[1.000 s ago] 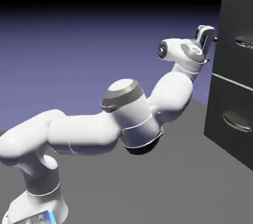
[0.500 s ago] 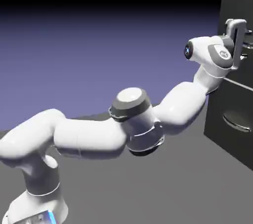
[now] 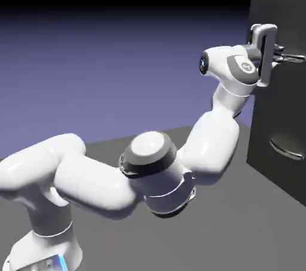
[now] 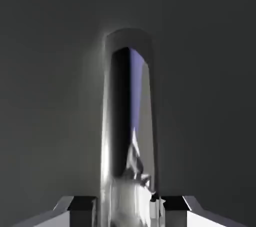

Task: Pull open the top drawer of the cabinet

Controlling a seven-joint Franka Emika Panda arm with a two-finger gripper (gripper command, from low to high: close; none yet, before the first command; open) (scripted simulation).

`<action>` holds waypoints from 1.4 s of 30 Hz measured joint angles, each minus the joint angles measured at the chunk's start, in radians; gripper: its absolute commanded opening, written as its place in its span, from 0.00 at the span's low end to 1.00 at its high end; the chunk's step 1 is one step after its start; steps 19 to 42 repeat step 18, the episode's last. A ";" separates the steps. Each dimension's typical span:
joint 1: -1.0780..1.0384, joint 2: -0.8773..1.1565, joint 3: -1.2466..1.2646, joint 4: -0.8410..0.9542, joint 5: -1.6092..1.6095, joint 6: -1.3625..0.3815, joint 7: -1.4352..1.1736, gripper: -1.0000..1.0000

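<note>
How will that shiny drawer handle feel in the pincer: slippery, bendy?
The handle looks like polished metal with mirror reflections, so probably slippery. It seems a rigid curved bar, unlikely to flex. The pincer is shut on it, and the top drawer will likely slide rather than tip.

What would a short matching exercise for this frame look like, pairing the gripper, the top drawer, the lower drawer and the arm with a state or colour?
Things:
1. gripper
2. top drawer
3. lower drawer
4. arm

States:
A. white, reaching to the cabinet
B. handle free, nothing on it
C. shut on the silver handle
D. front standing out past the one below

Pairs: 1-C, 2-D, 3-B, 4-A
</note>
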 measured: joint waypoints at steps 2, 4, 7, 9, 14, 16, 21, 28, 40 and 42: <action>-0.046 0.005 0.009 -0.072 0.005 -0.027 0.013 0.00; -0.066 0.042 0.031 -0.129 0.000 -0.061 -0.007 0.00; -0.074 0.120 0.069 -0.198 -0.015 -0.116 -0.060 0.00; -0.113 0.140 0.082 -0.271 -0.009 -0.149 -0.061 0.00; -0.214 0.187 0.114 -0.452 0.019 -0.228 -0.060 0.00; -0.226 0.190 0.117 -0.470 0.026 -0.235 -0.059 1.00; -0.249 0.196 0.125 -0.506 0.037 -0.249 -0.056 1.00; -0.249 0.196 0.125 -0.506 0.037 -0.249 -0.056 1.00; -0.249 0.196 0.125 -0.506 0.037 -0.249 -0.056 1.00; -0.249 0.196 0.125 -0.506 0.037 -0.249 -0.056 1.00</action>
